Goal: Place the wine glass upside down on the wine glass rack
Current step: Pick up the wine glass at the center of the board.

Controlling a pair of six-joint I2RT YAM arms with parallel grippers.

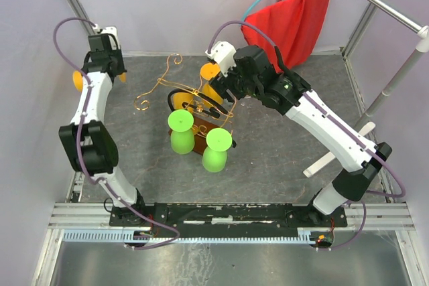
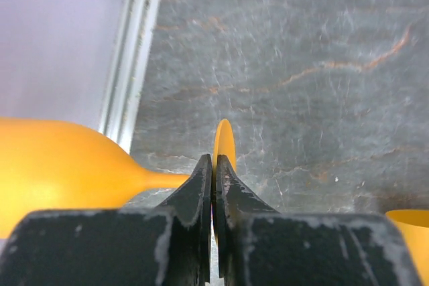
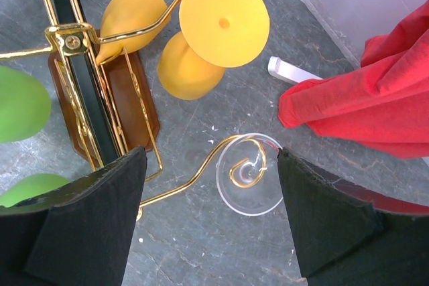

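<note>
Left gripper (image 2: 214, 169) pinching the orange wine glass (image 2: 60, 165)
Clamped tight on its foot; right gripper (image 3: 211, 165) just gapes wide open above the wine glass rack (image 3: 74, 41).

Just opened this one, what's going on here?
The left gripper has its jaws shut on the foot of an orange wine glass lying on its side at the table's far left, away from the wine glass rack. The right gripper hangs open above the rack, over a clear glass at a curled wire end. Two green glasses and two yellow glasses hang upside down on the rack.
</note>
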